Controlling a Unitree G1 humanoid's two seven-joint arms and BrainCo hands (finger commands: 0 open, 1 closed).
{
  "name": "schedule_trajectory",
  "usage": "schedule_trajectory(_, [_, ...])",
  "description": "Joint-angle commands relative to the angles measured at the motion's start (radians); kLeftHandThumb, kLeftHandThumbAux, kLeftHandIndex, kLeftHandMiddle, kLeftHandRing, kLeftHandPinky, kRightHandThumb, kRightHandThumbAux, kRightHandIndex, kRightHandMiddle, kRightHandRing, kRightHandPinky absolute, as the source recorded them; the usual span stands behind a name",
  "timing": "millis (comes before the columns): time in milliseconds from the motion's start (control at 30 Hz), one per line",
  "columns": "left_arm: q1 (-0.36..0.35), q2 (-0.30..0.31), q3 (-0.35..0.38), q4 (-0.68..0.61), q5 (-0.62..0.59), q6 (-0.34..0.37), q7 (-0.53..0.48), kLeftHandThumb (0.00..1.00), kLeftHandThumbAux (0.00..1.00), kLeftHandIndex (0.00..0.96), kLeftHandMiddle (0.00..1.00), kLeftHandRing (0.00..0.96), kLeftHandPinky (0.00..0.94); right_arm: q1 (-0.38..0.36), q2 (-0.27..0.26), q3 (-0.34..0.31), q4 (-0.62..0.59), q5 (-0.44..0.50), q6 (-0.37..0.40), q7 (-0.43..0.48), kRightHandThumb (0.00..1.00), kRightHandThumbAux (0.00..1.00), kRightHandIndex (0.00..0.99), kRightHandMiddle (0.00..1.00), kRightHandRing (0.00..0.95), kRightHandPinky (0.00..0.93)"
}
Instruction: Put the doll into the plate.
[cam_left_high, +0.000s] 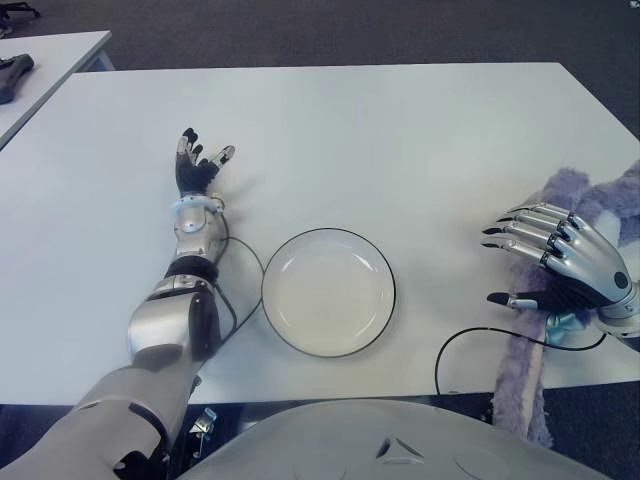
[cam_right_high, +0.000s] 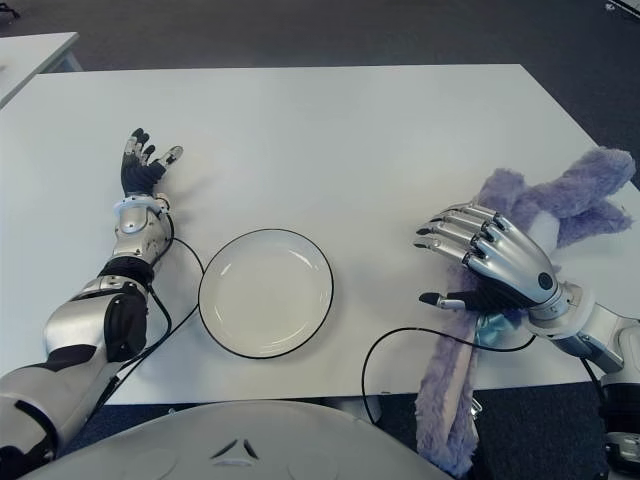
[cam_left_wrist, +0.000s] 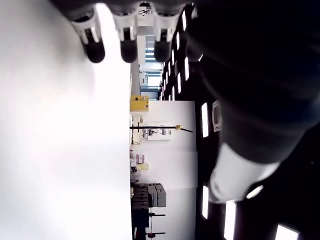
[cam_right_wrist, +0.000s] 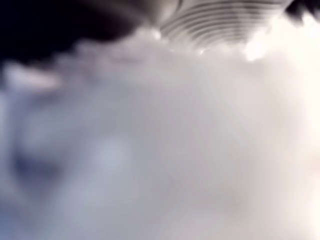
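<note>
Right eye view: fuzzy lilac doll (cam_right_high: 560, 195), round white plate (cam_right_high: 265, 292)

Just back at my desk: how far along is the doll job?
Barely started. The plate holds nothing. The right hand is over the purple doll at the table's right edge, fingers extended, no grasp visible. The left hand is left of the plate. Grasping, carrying and placing remain.

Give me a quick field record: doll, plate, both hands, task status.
doll: purple plush at the table's right edge, one limb hanging over the near edge
plate: white, dark rim, empty, near edge of the table
right hand: over the doll, fingers spread, not closed on it
left hand: left of the plate, fingers open, holding nothing
status: doll not yet in plate
</note>
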Motion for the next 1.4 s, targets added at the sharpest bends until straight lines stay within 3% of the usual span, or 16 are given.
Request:
schedule_trajectory(33, [0.202, -0.062, 0.006, 0.149, -0.009, 0.112, -0.020, 0.046, 0.814, 0.036, 0.014, 0.000, 0.032, 0.003, -0.021, 0.083, 0.025, -0.052, 0.059, -0.015, 0.181, 0.433, 0.282, 0.329, 0.302, 0.265])
schedule_trajectory(633, [0.196, -0.047, 0.009, 0.152, -0.014, 0.134, -0.018, 0.038, 0.813, 0.033, 0.021, 0.004, 0.041, -0.015, -0.046, 0.169, -0.011, -0.005, 0.163, 0.033, 0.115, 0.428, 0.272, 0.304, 0.283, 0.269])
schedule_trajectory(867, [0.190, -0.039, 0.002, 0.152, -0.006, 0.147, -0.007, 0.000, 0.844, 0.027, 0.021, 0.003, 0.038, -0.032, -0.052, 0.194, -0.014, 0.004, 0.200, 0.037, 0.108, 0.435, 0.265, 0.290, 0.253, 0.204])
schedule_trajectory(1400, [0.189, -0.041, -0.006, 0.147, -0.007, 0.152, -0.004, 0.000, 0.862, 0.016, 0.014, 0.000, 0.040, 0.010, -0.140, 0.236, 0.037, -0.021, 0.238, -0.046, 0.162, 0.378, 0.168, 0.197, 0.170, 0.164])
